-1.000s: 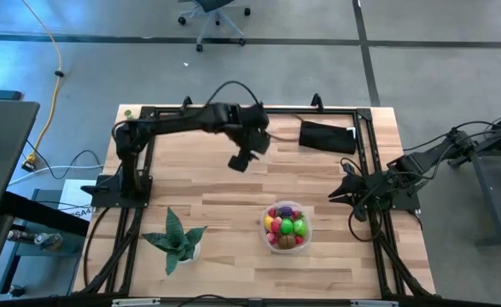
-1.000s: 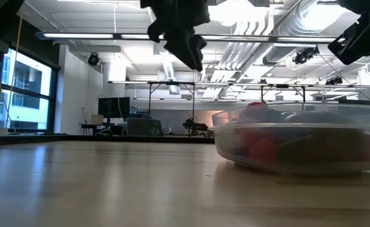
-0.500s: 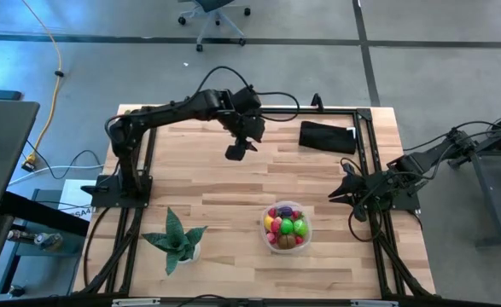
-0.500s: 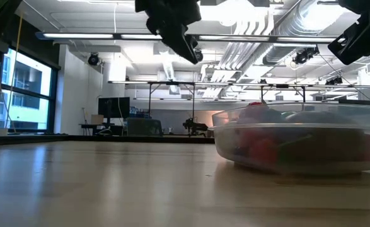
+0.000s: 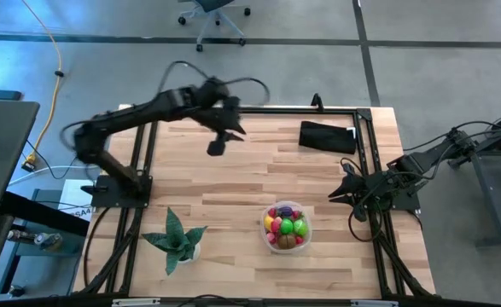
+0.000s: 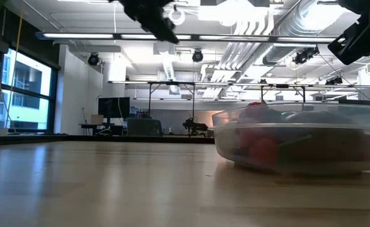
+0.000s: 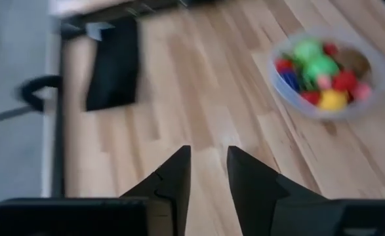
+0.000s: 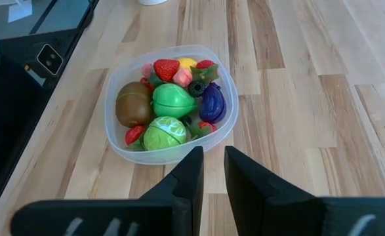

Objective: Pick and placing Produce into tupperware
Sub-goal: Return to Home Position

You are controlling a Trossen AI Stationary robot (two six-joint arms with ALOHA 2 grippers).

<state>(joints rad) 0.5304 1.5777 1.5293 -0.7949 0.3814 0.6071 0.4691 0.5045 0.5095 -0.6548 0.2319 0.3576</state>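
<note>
The tupperware [image 5: 287, 241] is a clear round container standing on the near right part of the table, also in the right wrist view [image 8: 117, 141] and the low view [image 6: 285, 165]. The produce [image 8: 172, 101] lies inside it: brown, two bright green, purple, yellow and several small red and pink pieces. My left gripper [image 5: 218, 143] hangs empty in the air over the far middle of the table, well away from the tupperware, its fingers [image 7: 179, 172] a narrow gap apart. My right gripper [image 8: 213, 160] waits at the table's right side, shut and empty, pointing at the tupperware.
A black rectangular pouch [image 5: 327, 136] lies at the far right of the table. A green spiky potted plant [image 5: 177, 239] stands at the near left. Black frame rails [image 5: 148, 153] run along the left, far and right edges. Bare wood lies between pouch and tupperware.
My left arm has drawn back, carrying its gripper toward the table's left and slightly toward the far edge, and upward in the low view. The tupperware, the produce and the right arm have kept still.
</note>
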